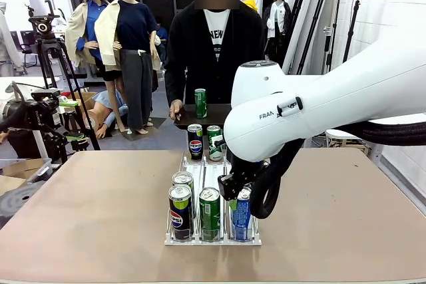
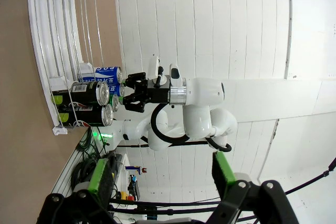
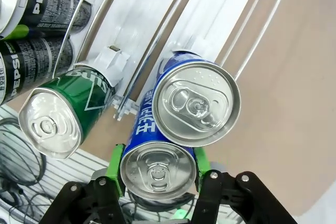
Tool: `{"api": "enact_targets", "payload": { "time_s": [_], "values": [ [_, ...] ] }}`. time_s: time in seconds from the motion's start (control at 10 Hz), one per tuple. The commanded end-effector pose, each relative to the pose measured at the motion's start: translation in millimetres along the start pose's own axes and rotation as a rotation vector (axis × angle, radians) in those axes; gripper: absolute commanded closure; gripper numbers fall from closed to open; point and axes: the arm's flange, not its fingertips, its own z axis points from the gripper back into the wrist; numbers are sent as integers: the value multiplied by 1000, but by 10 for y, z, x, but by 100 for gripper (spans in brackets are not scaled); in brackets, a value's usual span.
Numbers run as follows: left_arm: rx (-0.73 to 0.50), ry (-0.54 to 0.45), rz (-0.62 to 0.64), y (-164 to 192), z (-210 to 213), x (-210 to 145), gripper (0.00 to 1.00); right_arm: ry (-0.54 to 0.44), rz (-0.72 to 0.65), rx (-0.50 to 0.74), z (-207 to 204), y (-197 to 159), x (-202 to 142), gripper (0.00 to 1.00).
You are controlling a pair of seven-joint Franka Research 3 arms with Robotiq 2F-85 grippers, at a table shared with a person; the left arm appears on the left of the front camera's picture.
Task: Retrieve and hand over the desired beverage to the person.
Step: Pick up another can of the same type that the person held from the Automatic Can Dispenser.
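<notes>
A white wire rack (image 1: pixel 200 172) on the table holds several cans in lanes. My right gripper (image 3: pixel 157 170) is shut on a blue can (image 3: pixel 156 174) at the rack's front right, its green pads (image 3: pixel 115 162) pressed on both sides of the rim. In the front view the same gripper (image 1: pixel 234 191) comes down from the right onto the blue can (image 1: pixel 241 217). A second blue can (image 3: pixel 195 103) stands right behind it. My left gripper (image 2: pixel 160 179) hangs open and empty, off to the side of the rack. The person (image 1: pixel 214 38) stands at the far side.
A green can (image 1: pixel 210 212) and a black Pepsi can (image 1: pixel 180 211) stand beside the held one, with more cans (image 1: pixel 195 141) at the rack's back. The person holds a dark tray (image 1: pixel 200 119) with a green can (image 1: pixel 200 103) on it. Tripods stand at left.
</notes>
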Motion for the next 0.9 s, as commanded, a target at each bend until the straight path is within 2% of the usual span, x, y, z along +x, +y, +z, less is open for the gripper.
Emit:
{"api": "enact_targets", "payload": {
  "time_s": [0.0, 0.7, 0.8],
  "values": [
    [11, -5, -1, -4, 12, -3, 0, -12, -25, -22, -97, 2, 12, 100],
    [11, -5, -1, -4, 12, -3, 0, 2, -1, 0, 3, -5, 0, 100],
    [11, -5, -1, -4, 12, -3, 0, 8, -2, -5, 138, -79, -30, 100]
  ]
}}
